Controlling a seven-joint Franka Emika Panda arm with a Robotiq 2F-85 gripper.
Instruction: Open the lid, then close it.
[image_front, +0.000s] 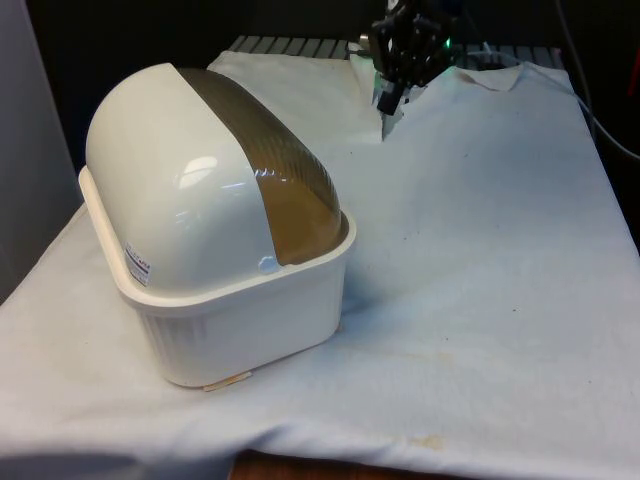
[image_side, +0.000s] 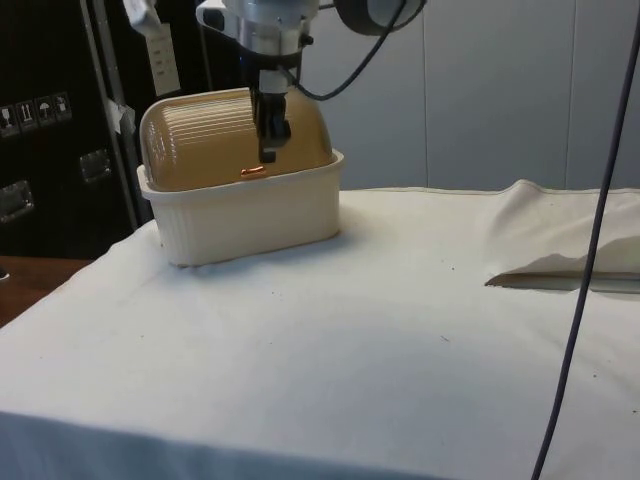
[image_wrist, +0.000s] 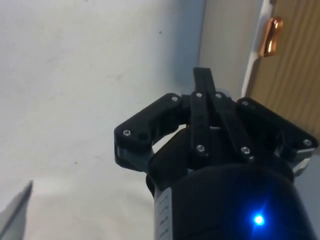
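Bread box (image_front: 215, 260), handle (image_wrist: 270, 36) wrist-side

Even, soft overhead light; glare streaks my bread box's dome (image_front: 200, 175); my pincer (image_wrist: 202, 82) looms near, slightly blurred.

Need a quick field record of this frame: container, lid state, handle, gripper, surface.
container: cream bread box, on the white cloth, toward the front view's left
lid: brown ribbed roll-top lid, down and closed
handle: small copper-coloured handle at the lid's lower edge
gripper: gripper hangs in front of the lid, fingers together, just above the handle in the side view, not gripping it
task state: lid not yet opened
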